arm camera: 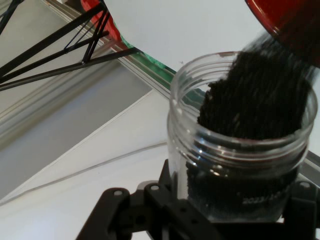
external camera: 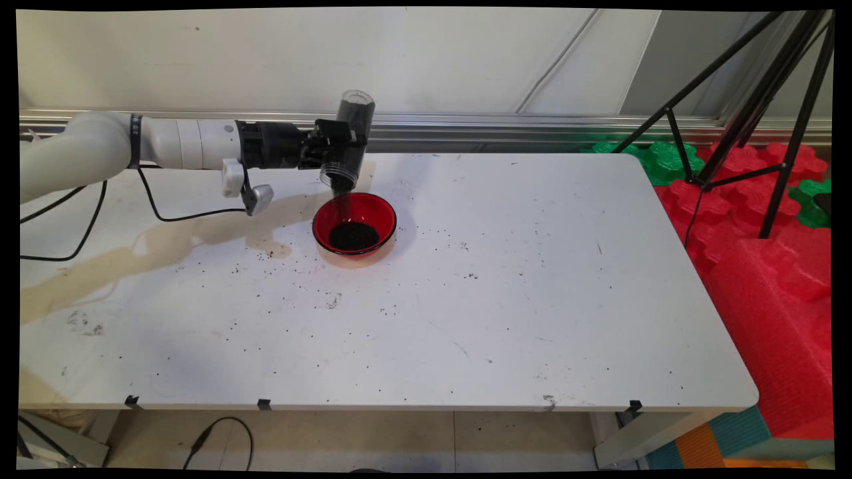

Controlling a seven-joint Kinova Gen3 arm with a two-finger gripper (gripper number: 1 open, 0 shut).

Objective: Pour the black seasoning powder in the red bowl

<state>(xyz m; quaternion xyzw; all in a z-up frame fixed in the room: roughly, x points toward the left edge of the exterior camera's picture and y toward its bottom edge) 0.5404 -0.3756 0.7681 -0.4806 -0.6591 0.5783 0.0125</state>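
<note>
Main view, near to far: white table (external camera: 506, 319) speckled with stray black grains (external camera: 333, 301), thickest toward 9 o'clock of centre, with the arm's pale brownish shadow (external camera: 133, 256) running off to the left edge. Farther back, a red bowl (external camera: 355, 224) holding a dark heap of granules (external camera: 353, 236). Directly above the bowl's 11 o'clock rim, a clear plastic jar (external camera: 349, 143) tipped mouth-down, a thin dark stream falling from it into the bowl. Clamped across the jar's middle from 9 o'clock: black gripper (external camera: 339, 142), fingers closed on it. Beyond the table at 2 o'clock, a black tripod (external camera: 752, 100) over red and green foam mats (external camera: 752, 219).

Hand view: jar (arm camera: 235, 165) between the fingers, granules (arm camera: 260, 95) spilling past its threaded mouth toward the red bowl (arm camera: 295, 22) at 1 o'clock.
</note>
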